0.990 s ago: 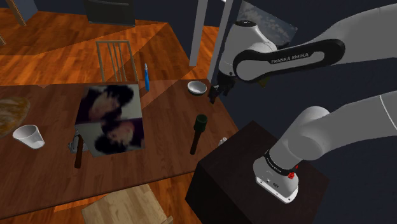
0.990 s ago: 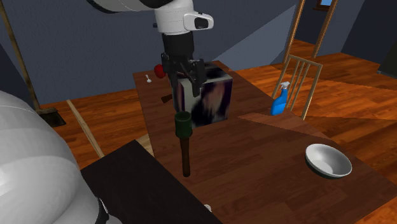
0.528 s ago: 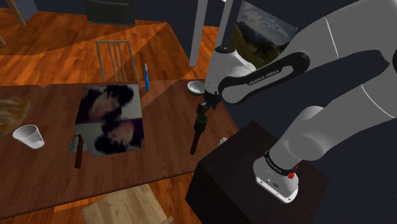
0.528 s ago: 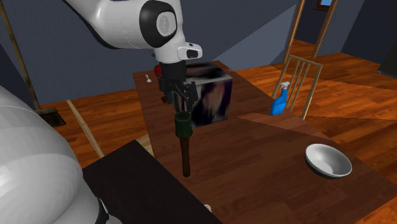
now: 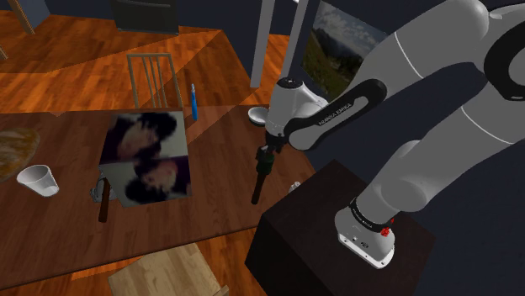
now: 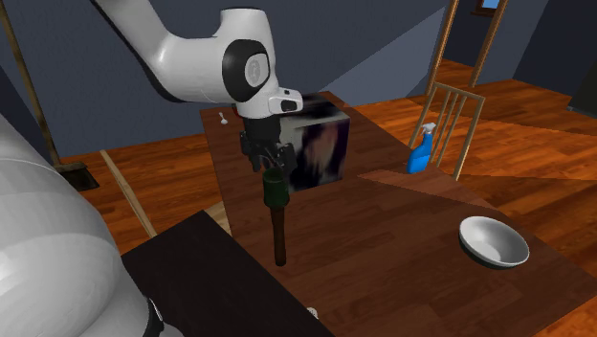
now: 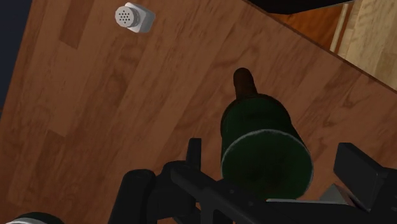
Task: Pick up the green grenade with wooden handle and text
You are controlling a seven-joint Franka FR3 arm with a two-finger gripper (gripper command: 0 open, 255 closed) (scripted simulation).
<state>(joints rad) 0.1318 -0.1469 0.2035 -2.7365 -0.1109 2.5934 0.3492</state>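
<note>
Grenade [image 5: 260,178]: dark green head, brown handle, standing upright on the tabletop [image 5: 219,185] near the edge beside the stand [image 5: 336,219], handle end pointed down. Claw [image 7: 270,151]: spread, set astride the head directly beneath; no contact is seen

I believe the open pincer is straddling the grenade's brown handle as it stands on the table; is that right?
No: the wrist view shows the open pincer straddling the green head of the grenade, not its handle. It stands upright on the table.
</note>
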